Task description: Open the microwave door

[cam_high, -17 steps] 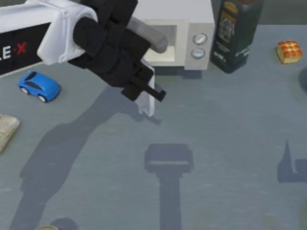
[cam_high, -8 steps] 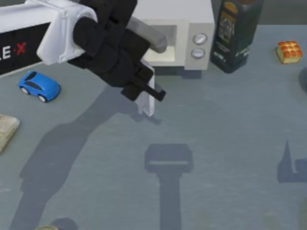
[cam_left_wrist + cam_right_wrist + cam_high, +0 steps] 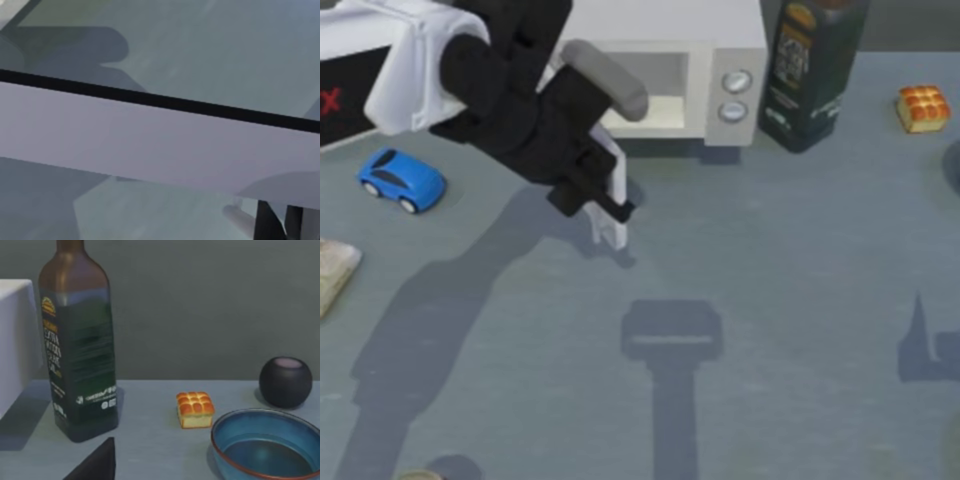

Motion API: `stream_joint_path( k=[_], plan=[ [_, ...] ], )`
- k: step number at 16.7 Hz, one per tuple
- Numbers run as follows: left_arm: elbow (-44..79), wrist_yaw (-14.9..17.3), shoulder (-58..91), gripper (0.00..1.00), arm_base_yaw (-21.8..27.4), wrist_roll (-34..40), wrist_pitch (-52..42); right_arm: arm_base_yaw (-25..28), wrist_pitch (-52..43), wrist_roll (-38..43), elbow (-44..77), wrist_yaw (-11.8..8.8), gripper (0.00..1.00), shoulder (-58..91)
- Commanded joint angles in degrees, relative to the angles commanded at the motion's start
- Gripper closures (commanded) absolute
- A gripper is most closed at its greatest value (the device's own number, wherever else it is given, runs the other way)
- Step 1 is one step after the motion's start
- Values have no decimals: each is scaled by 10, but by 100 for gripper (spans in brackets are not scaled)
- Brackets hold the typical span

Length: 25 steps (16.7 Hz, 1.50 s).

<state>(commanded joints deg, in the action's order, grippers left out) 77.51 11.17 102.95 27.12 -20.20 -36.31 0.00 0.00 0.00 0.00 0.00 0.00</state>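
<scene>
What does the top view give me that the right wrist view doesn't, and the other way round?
Only the top view shows the left tool at the microwave door, which is swung out toward the table front, the cream cavity open behind it. It also shows the two knobs and a blue toy car. Only the right wrist view shows a blue bowl and a dark ball. Both share the dark bottle, the bread bun and part of the microwave.
</scene>
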Motion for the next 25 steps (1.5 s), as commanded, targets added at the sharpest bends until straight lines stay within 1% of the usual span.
stream_joint_path(
  k=[3,25],
  plan=[
    [-6,13,-6,100,-9,-20,-3,0,0,0,0,0,0,0],
    [-6,13,-6,100,-9,-20,-3,0,0,0,0,0,0,0]
  ],
)
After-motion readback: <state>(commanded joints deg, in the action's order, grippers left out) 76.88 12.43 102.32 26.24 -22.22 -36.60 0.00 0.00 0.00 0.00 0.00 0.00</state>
